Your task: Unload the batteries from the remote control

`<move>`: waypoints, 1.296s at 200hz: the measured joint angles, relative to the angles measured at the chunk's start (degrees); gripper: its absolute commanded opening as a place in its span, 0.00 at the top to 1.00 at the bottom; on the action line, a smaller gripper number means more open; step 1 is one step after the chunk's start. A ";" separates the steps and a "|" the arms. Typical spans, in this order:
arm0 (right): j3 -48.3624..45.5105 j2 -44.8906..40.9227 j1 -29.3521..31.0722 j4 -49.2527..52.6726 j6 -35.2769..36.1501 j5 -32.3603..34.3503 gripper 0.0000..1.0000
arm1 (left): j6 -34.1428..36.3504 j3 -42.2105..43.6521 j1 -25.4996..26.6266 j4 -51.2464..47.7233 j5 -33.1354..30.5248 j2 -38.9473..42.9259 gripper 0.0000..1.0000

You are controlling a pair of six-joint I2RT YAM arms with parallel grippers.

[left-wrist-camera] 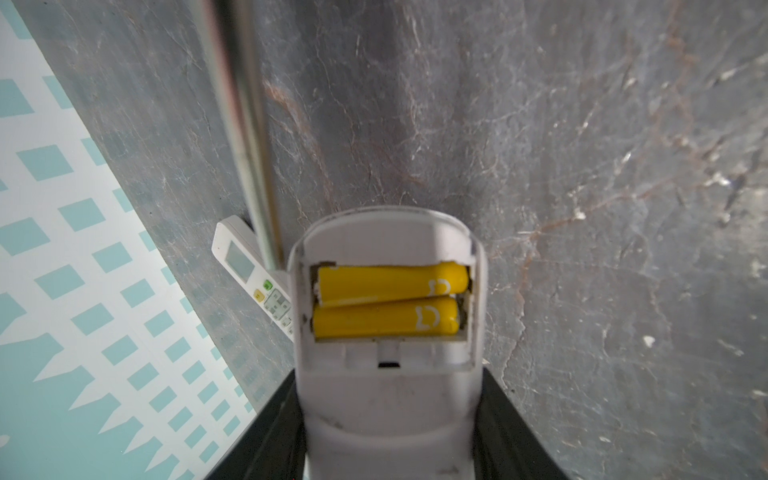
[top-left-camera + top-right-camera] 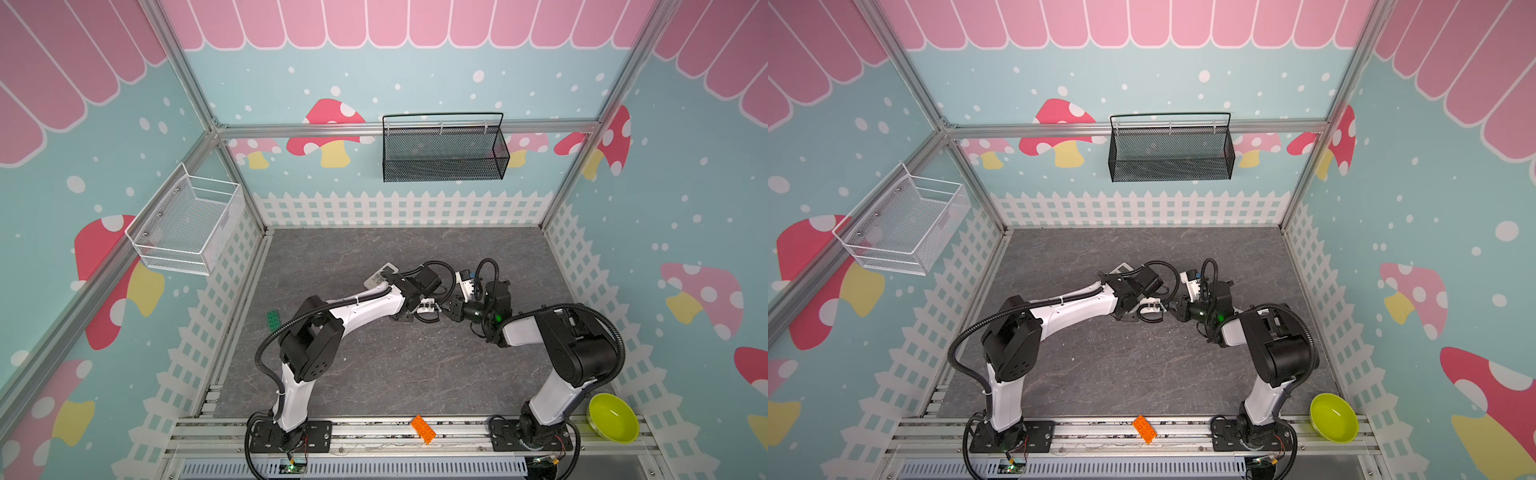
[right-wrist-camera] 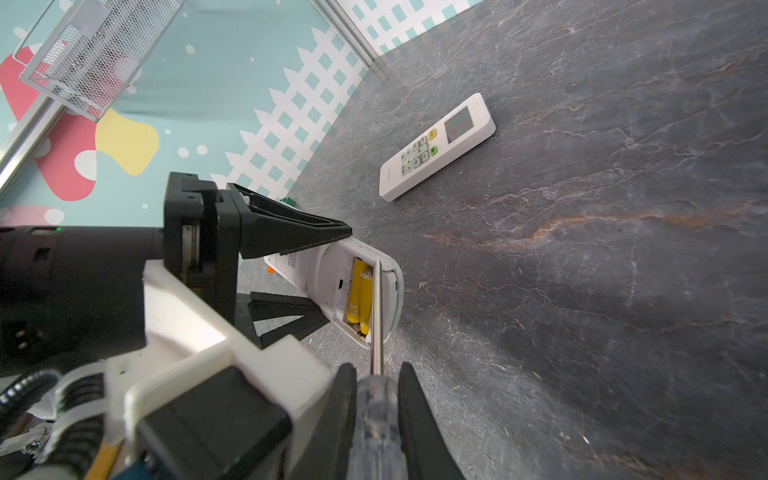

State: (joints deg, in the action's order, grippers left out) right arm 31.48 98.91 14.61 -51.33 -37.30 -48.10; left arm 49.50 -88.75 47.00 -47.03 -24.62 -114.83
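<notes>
Step in hand, as I judge it: levering the first cell out of the open battery bay.

Nearest, my right hand [image 3: 377, 374] pinches the slim clear-handled screwdriver [image 3: 376, 424] by its handle. The steel shaft runs forward and its tip stands at one end of the bay; I cannot tell whether it touches a cell.

Just beyond, my left hand [image 1: 388, 372] is clamped on the sides of the white plastic remote control [image 1: 386, 415], held off the grey marbled surface [image 3: 582, 291] with the bay uncovered. Two bright yellow cylindrical batteries [image 1: 390, 284] lie side by side in that bay; neither is out.

Well beyond the held remote control, a second white remote with a screen [image 3: 436, 147] lies face up.

Next move: seat the tip under one battery end and lever gently. Abrupt force risks a slip.
</notes>
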 measured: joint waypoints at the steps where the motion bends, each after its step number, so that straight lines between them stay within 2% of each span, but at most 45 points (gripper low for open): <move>1: 0.02 0.00 0.00 -0.02 0.00 0.00 1.00 | 0.00 0.00 0.00 -0.02 0.02 0.00 0.86; 52: 1.16 1.27 0.33 0.11 0.31 -1.14 1.00 | -0.02 0.02 -0.13 -0.79 -0.02 0.15 0.85; 80: 1.18 1.36 0.39 0.07 0.87 -1.51 1.00 | -0.09 0.04 -0.15 -1.22 0.02 0.20 0.70; 103: 0.94 1.36 0.09 -0.39 1.27 -1.79 1.00 | -0.72 0.04 -0.15 -1.22 0.59 0.22 0.68; 129: 0.11 1.36 -0.66 -1.73 1.27 -3.08 1.00 | -2.12 0.13 -0.17 -1.29 3.23 0.22 0.68; 164: -3.19 1.31 -1.49 -3.34 1.31 -4.50 1.00 | -3.50 2.38 -0.42 -0.68 9.49 0.31 0.61; 180: -5.49 1.03 -2.12 -3.98 1.38 -5.20 1.00 | -4.17 4.61 -0.50 0.50 11.61 0.31 0.55; 207: -7.69 0.33 -2.75 -3.89 1.70 -5.42 1.00 | -5.35 7.28 -1.14 1.99 14.47 0.31 0.31; 221: -8.11 -0.37 -2.95 -3.37 2.12 -5.29 1.00 | -6.14 7.89 -1.64 3.17 15.82 0.31 0.22; 243: -8.20 -2.03 -3.02 -1.68 3.28 -4.96 1.00 | -6.60 8.87 -2.89 4.37 17.64 0.79 0.12; 259: -8.20 -3.63 -3.06 0.48 4.59 -4.81 1.00 | -6.67 9.70 -4.28 4.87 18.95 1.40 0.08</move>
State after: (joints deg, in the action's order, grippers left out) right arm 23.29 95.29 11.55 -50.85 -32.71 -52.90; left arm 42.83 -79.05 42.72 -42.15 -5.67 -113.43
